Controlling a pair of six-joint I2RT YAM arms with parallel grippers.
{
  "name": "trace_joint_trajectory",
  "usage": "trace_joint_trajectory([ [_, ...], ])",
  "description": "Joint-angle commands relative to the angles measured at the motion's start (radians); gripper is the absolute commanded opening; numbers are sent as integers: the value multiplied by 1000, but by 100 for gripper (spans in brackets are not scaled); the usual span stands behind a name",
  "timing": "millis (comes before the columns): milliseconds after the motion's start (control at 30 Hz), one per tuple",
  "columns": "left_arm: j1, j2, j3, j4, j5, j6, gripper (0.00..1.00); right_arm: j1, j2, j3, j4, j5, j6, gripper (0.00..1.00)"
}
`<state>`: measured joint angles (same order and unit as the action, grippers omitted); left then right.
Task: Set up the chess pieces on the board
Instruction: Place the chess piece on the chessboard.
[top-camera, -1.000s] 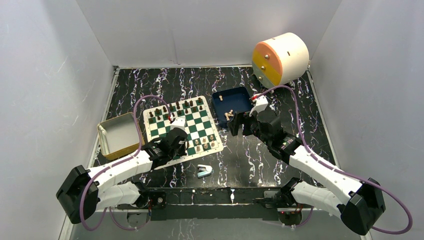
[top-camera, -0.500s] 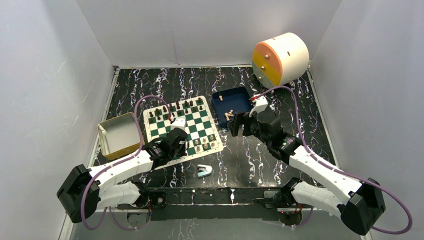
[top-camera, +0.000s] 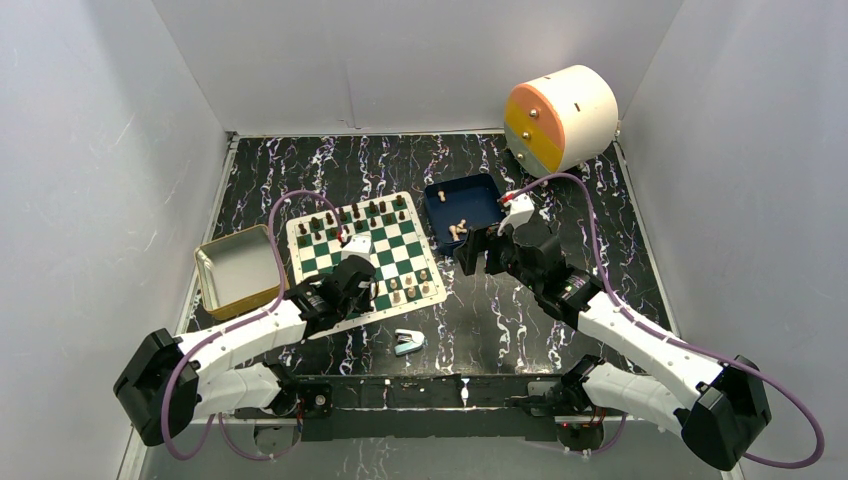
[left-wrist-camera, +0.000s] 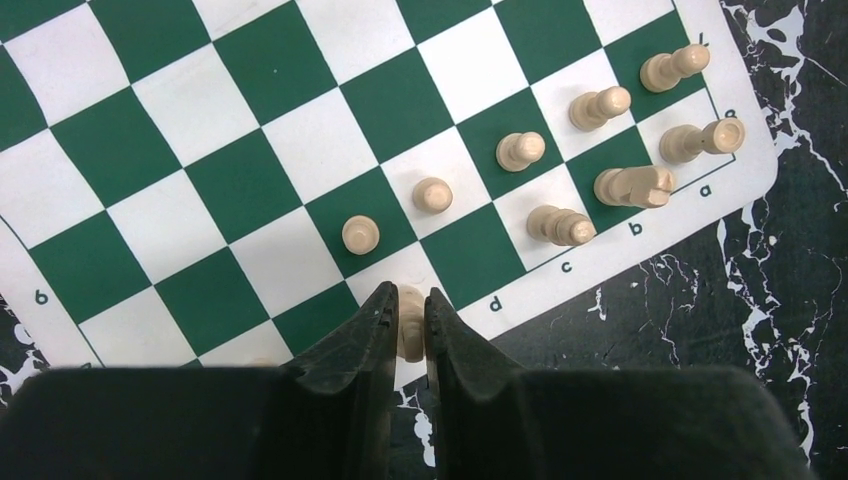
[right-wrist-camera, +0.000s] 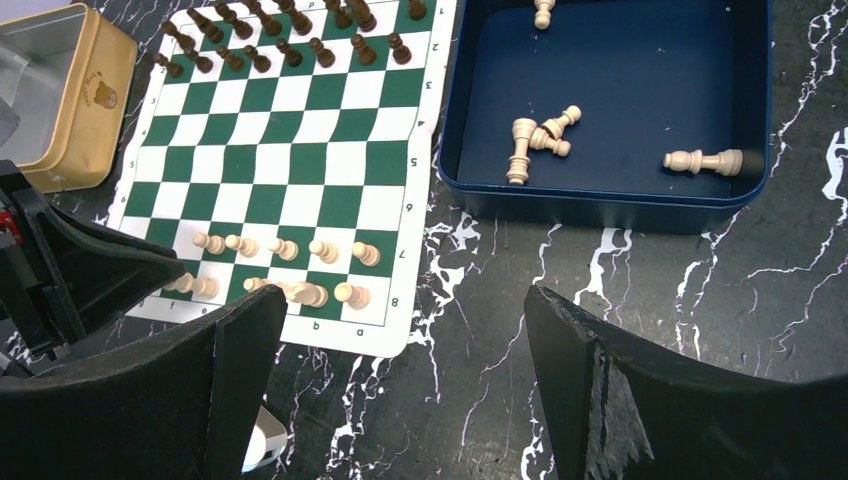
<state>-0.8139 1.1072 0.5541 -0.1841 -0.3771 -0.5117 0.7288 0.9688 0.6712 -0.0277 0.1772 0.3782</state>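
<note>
The green-and-white board (top-camera: 372, 262) lies left of centre. Dark pieces (top-camera: 350, 214) fill its far rows. Light tan pieces (left-wrist-camera: 598, 105) stand on its near rows, towards the a–e corner. My left gripper (left-wrist-camera: 407, 296) is opening slightly around a light tan piece (left-wrist-camera: 409, 325) at the board's near edge by the d file, over the white square there. In the top view it (top-camera: 368, 292) is low over the board's near edge. My right gripper (right-wrist-camera: 398, 300) is wide open and empty above the bare table, between the board's corner (right-wrist-camera: 400, 335) and the blue tray (right-wrist-camera: 590, 205).
The blue tray (top-camera: 488, 188) holds several loose light pieces (right-wrist-camera: 535, 135), lying down. An open gold tin (top-camera: 235, 268) sits left of the board. A light-blue stapler-like object (top-camera: 408, 342) lies near the front. A white cylinder with an orange face (top-camera: 560, 115) stands at the back right.
Almost nothing. The right wrist has stayed still. The left gripper has begun to open around its piece at the board's near edge.
</note>
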Motion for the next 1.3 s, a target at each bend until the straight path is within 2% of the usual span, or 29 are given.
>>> trace_joint_trajectory([
  [0, -4, -20, 67, -40, -26, 8, 15, 2, -1, 9, 52, -9, 16, 99],
  [533, -5, 13, 56, -72, -23, -21, 21, 2, -18, 21, 41, -5, 6, 99],
  [1033, -4, 45, 59, -84, -26, -32, 18, 2, -23, 21, 38, 8, -4, 99],
  [1267, -4, 25, 70, -86, -7, -35, 0, 2, -39, 23, 33, 14, -2, 99],
])
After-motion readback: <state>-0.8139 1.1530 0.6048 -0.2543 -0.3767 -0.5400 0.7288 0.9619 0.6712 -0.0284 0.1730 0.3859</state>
